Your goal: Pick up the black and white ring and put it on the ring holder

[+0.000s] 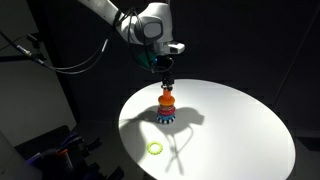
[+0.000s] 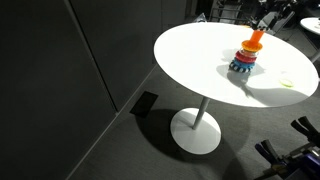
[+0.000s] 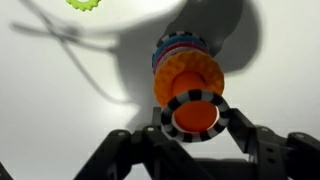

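The ring holder (image 1: 167, 106) stands on the round white table (image 1: 230, 130), with orange rings over a blue and white base; it also shows in an exterior view (image 2: 247, 55) and the wrist view (image 3: 185, 70). My gripper (image 3: 194, 118) is shut on the black and white ring (image 3: 194, 100) and holds it directly above the holder's orange top. In an exterior view the gripper (image 1: 165, 82) hangs just over the peg. I cannot tell whether the ring touches the holder.
A toothed yellow-green ring (image 1: 154, 148) lies on the table nearer the front edge, also in the wrist view (image 3: 84, 4) and faintly in an exterior view (image 2: 287, 82). Dark walls and cables surround the table; the table pedestal (image 2: 196, 130) stands on the floor.
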Action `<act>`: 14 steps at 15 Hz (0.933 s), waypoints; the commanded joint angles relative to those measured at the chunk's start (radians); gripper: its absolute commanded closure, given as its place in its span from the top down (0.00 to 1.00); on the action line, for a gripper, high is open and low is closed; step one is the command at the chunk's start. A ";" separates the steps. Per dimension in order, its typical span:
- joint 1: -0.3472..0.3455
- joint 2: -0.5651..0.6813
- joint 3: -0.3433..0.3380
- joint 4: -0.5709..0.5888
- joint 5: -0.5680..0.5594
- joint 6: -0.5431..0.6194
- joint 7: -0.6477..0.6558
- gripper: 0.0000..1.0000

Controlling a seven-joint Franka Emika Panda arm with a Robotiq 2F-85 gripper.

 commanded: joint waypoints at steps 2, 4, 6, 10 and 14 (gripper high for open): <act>0.006 0.015 0.009 0.022 -0.016 -0.013 0.017 0.44; 0.010 0.021 0.010 0.020 -0.021 -0.007 0.020 0.44; 0.012 0.029 0.009 0.020 -0.024 -0.004 0.023 0.44; 0.012 0.037 0.005 0.030 -0.026 -0.008 0.028 0.44; 0.010 0.029 0.005 0.035 -0.024 -0.010 0.024 0.44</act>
